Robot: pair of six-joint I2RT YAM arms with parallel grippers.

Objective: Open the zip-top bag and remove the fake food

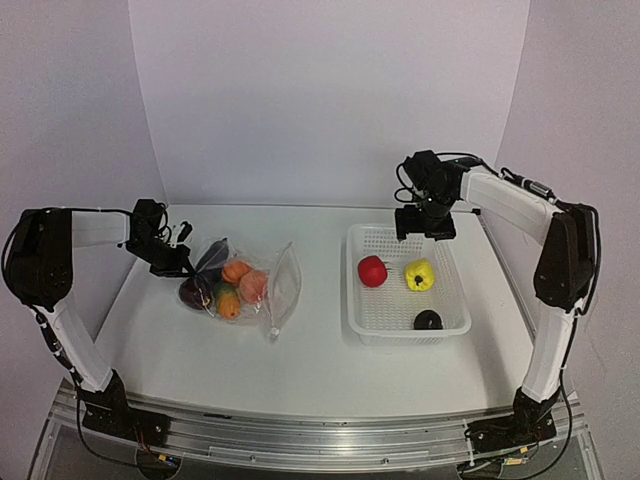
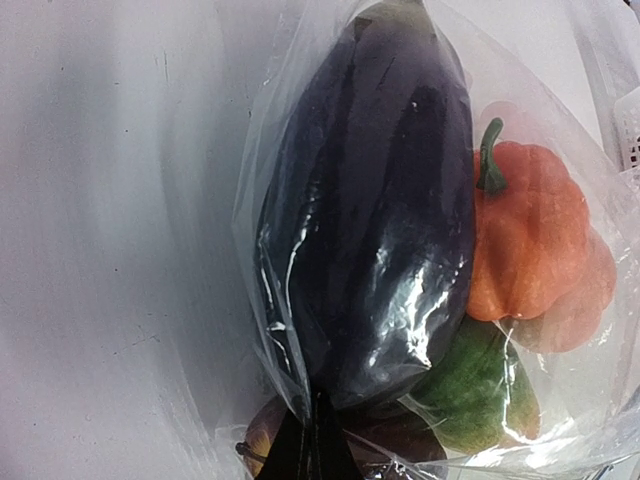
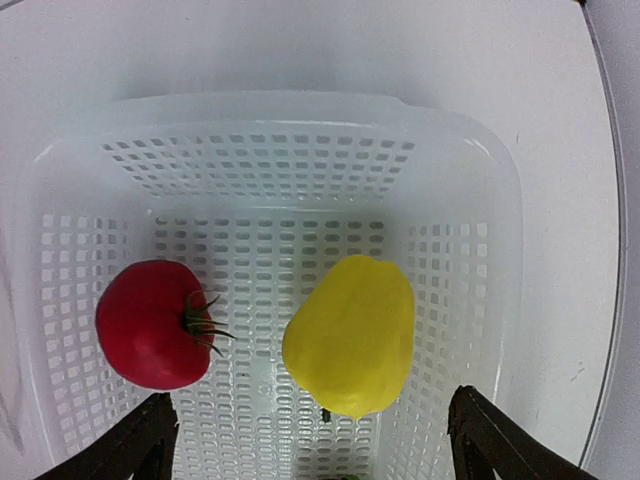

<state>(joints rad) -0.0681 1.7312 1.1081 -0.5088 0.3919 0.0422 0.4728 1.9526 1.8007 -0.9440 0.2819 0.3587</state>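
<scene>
The clear zip-top bag lies left of centre with its open mouth toward the basket. Through it I see fake food: a dark purple eggplant, an orange pumpkin, a green-orange piece and a peach piece. My left gripper is shut on the bag's plastic at its left end; the black fingers pinch the film in the left wrist view. My right gripper is open and empty above the far end of the basket, over a red tomato and a yellow pepper.
The white mesh basket stands right of centre and also holds a black piece near its front. Its far rim shows in the right wrist view. White walls close in the table on three sides.
</scene>
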